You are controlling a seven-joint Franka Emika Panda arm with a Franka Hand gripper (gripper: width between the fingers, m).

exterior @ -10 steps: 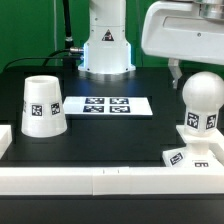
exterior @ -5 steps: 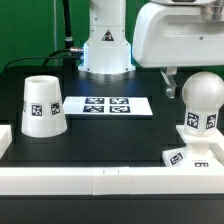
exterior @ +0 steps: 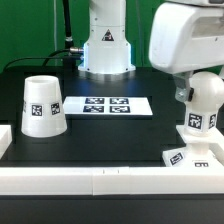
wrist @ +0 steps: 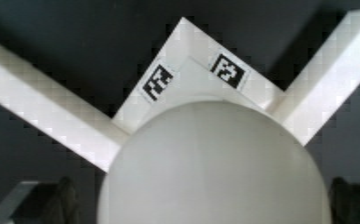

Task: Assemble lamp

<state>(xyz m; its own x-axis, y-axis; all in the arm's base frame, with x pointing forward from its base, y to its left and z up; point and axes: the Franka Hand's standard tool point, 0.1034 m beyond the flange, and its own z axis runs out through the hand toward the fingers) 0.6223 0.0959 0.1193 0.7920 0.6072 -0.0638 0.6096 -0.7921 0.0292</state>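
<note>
The round white bulb [exterior: 206, 100] stands upright on its tagged neck on the flat square base [exterior: 192, 157] at the exterior view's right, in a corner of the white frame. My gripper [exterior: 192, 92] hangs right over the bulb, with one finger [exterior: 183, 93] down beside the bulb's top. In the wrist view the bulb [wrist: 212, 150] fills the space between my dark fingers [wrist: 45, 202], with a gap showing on each side. The gripper [wrist: 203, 208] is open. The base [wrist: 195, 72] shows two tags behind the bulb. The tapered shade [exterior: 42, 105] stands apart at the exterior view's left.
The marker board [exterior: 108, 104] lies flat in the middle of the black table. A white frame wall [exterior: 100, 180] runs along the front edge, and its corner rails [wrist: 35, 95] meet around the base. The arm's own pedestal [exterior: 105, 50] stands at the back.
My gripper has turned about in place, staying over the bulb.
</note>
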